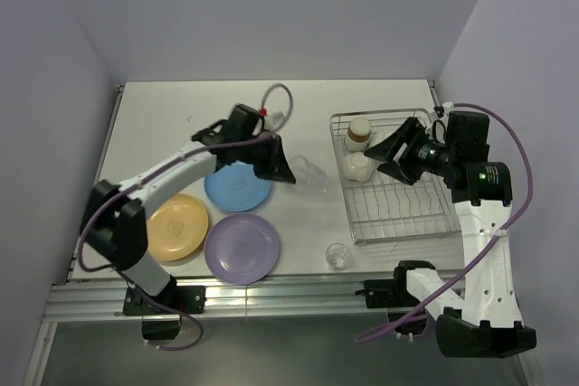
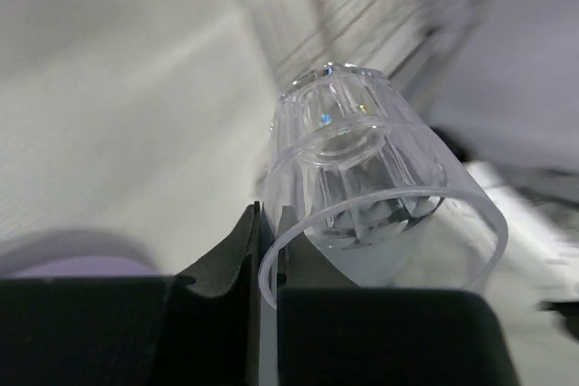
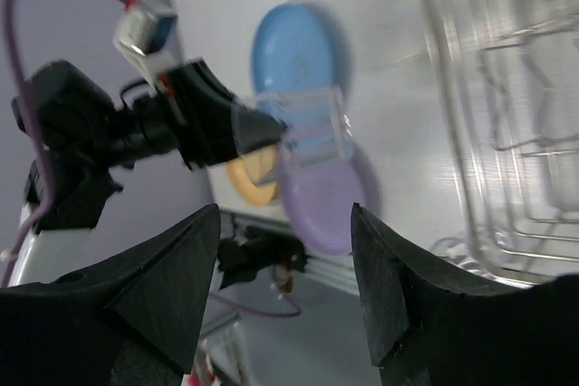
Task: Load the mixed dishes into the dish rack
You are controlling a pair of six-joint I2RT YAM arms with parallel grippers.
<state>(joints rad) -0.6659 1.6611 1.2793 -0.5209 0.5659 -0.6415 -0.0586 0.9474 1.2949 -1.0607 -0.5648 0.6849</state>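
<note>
**Left jaws hold a clear glass between the plates and the rack**

Your left jaws are clamped on the rim wall of a clear ribbed drinking glass (image 2: 362, 160). The glass is tipped on its side, with its open mouth toward the wrist and its base pointing away toward the rectangular silver wire dish rack (image 1: 403, 234). From above, the glass sits between the plates and the rack's left side, touching neither.

Your right jaws are spread wide and hold nothing. They hang over the left part of the rack.

Three round plates lie flat on the desk (image 1: 163, 110), left of the held glass:
- the blue plate (image 1: 237, 189), nearest the left jaws
- the orange-yellow plate (image 1: 178, 226), at its near left
- the purple plate (image 1: 242, 247), nearest the front edge

A second clear glass (image 1: 337, 256) stands upright on the desk, just beside the rack's near-left corner.

In the rack's far-left part are a brown cup (image 1: 360, 130) and, just in front of it, a white bowl-like piece (image 1: 357, 166). Its detail is too small to make out.
</note>
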